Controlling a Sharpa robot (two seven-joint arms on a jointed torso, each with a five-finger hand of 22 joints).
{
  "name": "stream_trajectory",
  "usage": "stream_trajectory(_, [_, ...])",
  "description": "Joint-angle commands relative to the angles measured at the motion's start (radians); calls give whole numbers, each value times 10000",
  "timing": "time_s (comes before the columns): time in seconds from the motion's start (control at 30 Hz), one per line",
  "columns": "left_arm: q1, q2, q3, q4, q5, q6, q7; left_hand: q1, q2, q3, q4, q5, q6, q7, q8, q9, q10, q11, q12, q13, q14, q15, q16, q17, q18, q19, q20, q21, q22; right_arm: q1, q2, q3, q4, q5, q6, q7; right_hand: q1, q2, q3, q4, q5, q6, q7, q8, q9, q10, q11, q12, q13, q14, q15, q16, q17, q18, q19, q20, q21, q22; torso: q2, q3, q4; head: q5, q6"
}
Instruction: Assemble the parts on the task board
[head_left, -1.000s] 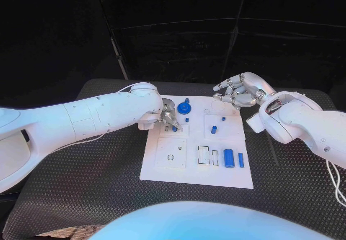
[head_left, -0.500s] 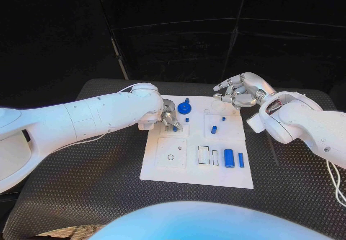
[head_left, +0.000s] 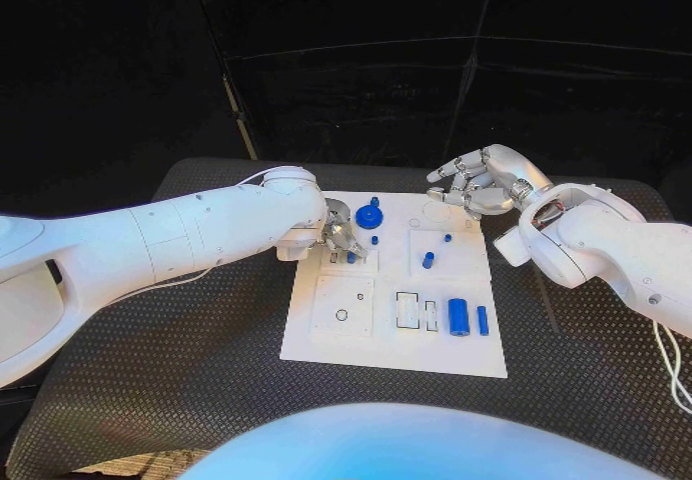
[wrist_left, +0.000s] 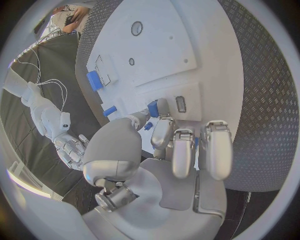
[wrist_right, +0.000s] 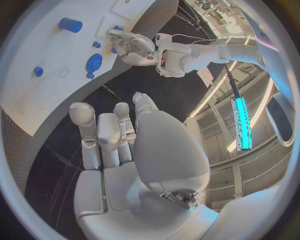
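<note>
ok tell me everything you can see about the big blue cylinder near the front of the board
The big blue cylinder is smooth, solid blue and plastic-looking. It lies on its side near the front edge of the white task board, its long axis running front to back. A thin blue pin lies beside it. Neither hand touches it.

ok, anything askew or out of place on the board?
Nothing stands out. The task board lies flat on the table, and the blue parts sit on it. The left hand works over its far-left part; the right hand hovers beyond its far edge.
</note>
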Motion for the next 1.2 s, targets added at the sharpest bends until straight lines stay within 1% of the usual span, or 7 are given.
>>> stream_trajectory(0.03, [1,-17,-4,11,-11,-12,66,-197,-63,-364,194,-26,12,33,50,17,55,10,55,7,1055,-68,31,2634,-144,107,-18,35,932,15,7,8,2,-20,14,69,-19,-14,26,23,39,-61,7,43,-16,-82,4,-69,-30,33,-10,-70,-20,194,-9,-4,-83,-48,-7,-6,4,-21,2])
stream_trajectory(0.43, [89,-212,93,202,-224,-148,61,-202,-115,-1479,652,-31,-4,7,87,62,48,-13,57,4,1055,-99,31,2634,-150,130,-53,40,973,14,16,8,-48,-4,65,86,-104,-59,-16,82,6,-107,17,29,-23,-133,17,-114,-94,15,3,-127,-53,206,-55,5,-150,-126,-4,-5,1,-18,2])
stream_trajectory(0.67, [187,-455,518,449,-385,73,57,-39,-79,-1696,678,-23,-71,25,69,66,-33,-1,-52,-130,1055,-95,31,2634,-124,65,-52,-37,865,13,12,8,-89,15,67,86,-121,-63,-23,95,1,-117,19,27,-24,-149,20,-129,-112,26,6,-75,17,199,-39,7,-135,-98,-10,7,-2,-33,2])
stream_trajectory(0.8, [443,-633,741,587,-483,539,70,365,66,-2052,692,4,-417,160,-94,21,-349,111,-394,-533,1055,-18,31,2634,-23,-215,3,-356,422,13,9,7,-122,36,60,91,-125,-63,-24,98,1,-119,20,26,-24,-152,21,-133,-117,21,6,-96,-7,203,-51,7,-149,-118,1,0,-2,-52,2])
stream_trajectory(0.93, [824,-644,841,408,-621,942,94,639,181,-2405,775,14,-754,337,-406,-131,-583,260,-581,-775,1055,98,31,2634,41,-413,114,-589,127,12,13,7,-154,51,58,91,-125,-63,-24,98,1,-119,20,26,-24,-152,21,-133,-117,21,6,-96,-7,203,-51,7,-149,-118,2,10,-1,-46,2])
stream_trajectory(1.07, [1104,-317,876,-335,-680,1206,108,735,237,-2724,800,15,-1034,503,-797,-347,-682,405,-607,-836,1055,220,31,2634,61,-473,209,-668,47,12,49,7,-188,57,62,89,-128,-62,-24,102,1,-120,20,26,-23,-155,21,-135,-121,19,6,-105,-16,204,-53,8,-153,-123,1,13,-7,-29,2])
stream_trajectory(1.2, [1223,80,871,-1097,-740,1420,111,783,307,-2969,812,13,-1038,563,-988,-476,-667,461,-514,-759,1055,274,31,2634,56,-451,274,-651,91,11,91,7,-208,62,77,90,-131,-61,-24,104,2,-121,20,26,-23,-157,21,-137,-123,17,7,-111,-22,205,-56,8,-156,-127,23,-6,-25,-53,2])
